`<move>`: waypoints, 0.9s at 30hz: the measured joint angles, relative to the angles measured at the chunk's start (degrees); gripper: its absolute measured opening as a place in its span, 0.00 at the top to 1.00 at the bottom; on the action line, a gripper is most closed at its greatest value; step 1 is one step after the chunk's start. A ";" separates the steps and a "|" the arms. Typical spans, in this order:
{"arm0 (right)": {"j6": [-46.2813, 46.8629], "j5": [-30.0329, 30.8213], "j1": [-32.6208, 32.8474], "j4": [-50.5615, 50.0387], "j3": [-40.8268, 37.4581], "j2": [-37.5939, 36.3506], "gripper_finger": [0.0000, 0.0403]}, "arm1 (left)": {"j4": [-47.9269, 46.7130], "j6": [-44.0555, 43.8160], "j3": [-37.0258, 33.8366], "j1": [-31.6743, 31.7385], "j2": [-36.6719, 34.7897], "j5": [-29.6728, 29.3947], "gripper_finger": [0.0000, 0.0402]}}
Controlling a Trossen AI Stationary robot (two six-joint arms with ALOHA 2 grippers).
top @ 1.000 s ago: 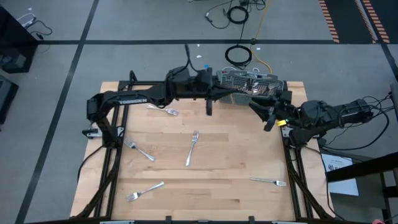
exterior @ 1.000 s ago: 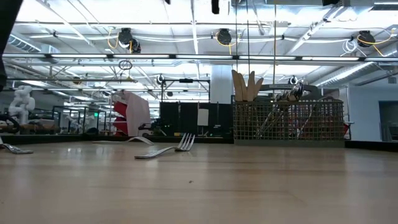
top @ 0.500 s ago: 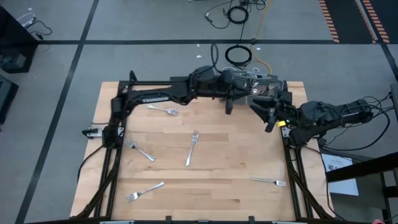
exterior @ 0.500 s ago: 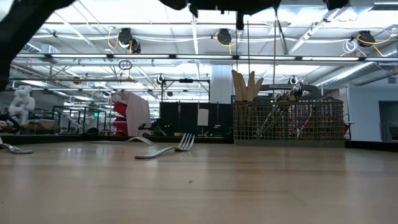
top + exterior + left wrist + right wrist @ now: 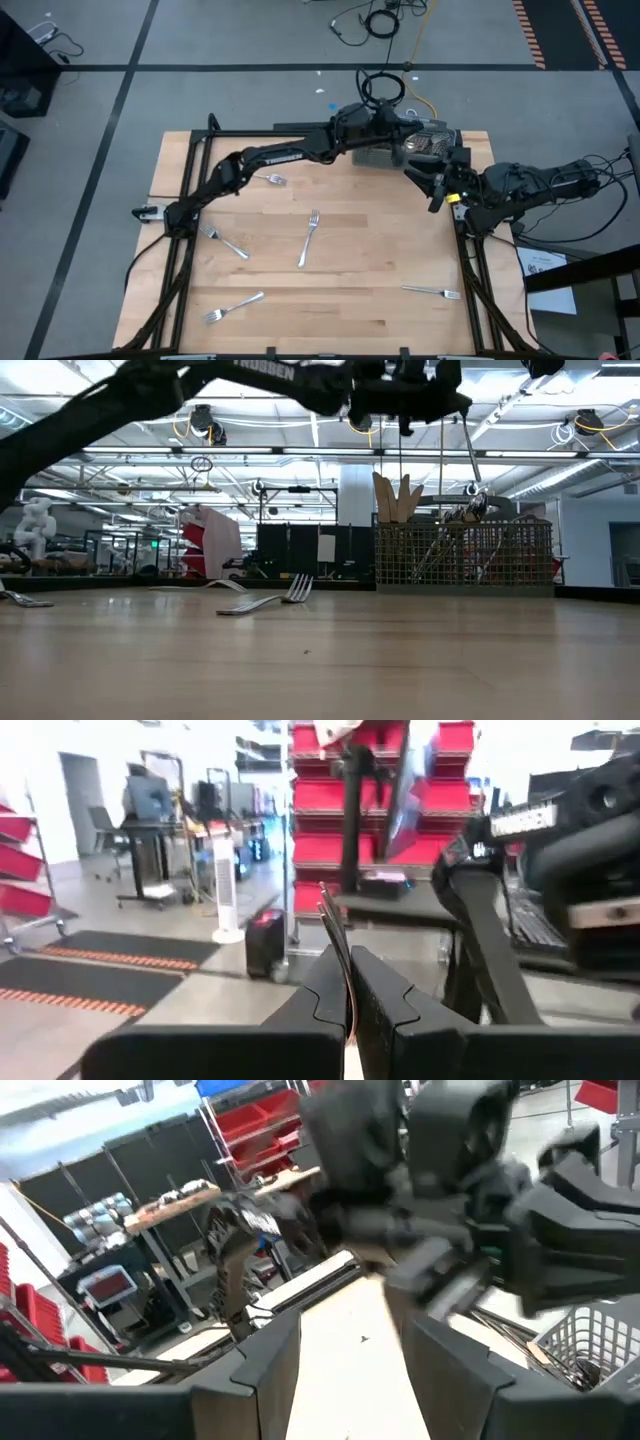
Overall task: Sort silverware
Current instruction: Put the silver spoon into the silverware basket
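The left arm stretches from the left middle of the high view up to the upper centre, and the left gripper (image 5: 392,140) hangs over the grey mesh caddy (image 5: 425,136). Its fingers (image 5: 385,1005) are pressed together on a thin piece of silverware (image 5: 336,935), whose end points out past the fingertips. In the low view this gripper (image 5: 402,422) is at the top centre, above the caddy (image 5: 463,557).

The right gripper (image 5: 432,183) is at the right of the high view, just below the caddy, with its fingers (image 5: 262,1363) apart and nothing between them.

The caddy stands at the upper right of the wooden table (image 5: 380,300). It holds several pieces of silverware (image 5: 470,510) standing tilted, and some pale wooden handles (image 5: 397,498).

Five forks lie flat on the table, well apart: one at the upper left (image 5: 268,179), one at the left (image 5: 224,241), one in the centre (image 5: 309,238), one at the lower left (image 5: 233,305) and one at the lower right (image 5: 432,291). The left arm crosses over the table's upper part.
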 joint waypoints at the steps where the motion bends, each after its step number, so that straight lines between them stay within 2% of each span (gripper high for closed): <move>1: 0.24 0.01 0.00 0.02 0.00 -0.37 0.59 | 1.55 -0.62 -0.34 0.32 0.38 -0.16 0.99; 8: 0.27 1.59 0.00 -0.24 0.00 -2.73 0.59 | 8.01 -1.87 0.64 2.12 2.58 -2.47 0.99; 15: -0.17 4.35 0.00 -0.46 0.00 -3.85 0.59 | 5.58 -1.95 0.43 2.58 2.97 -2.34 0.99; 27: 1.73 4.31 0.00 -0.66 0.00 -2.56 0.59 | 1.10 -1.86 0.43 2.70 4.60 -1.18 0.99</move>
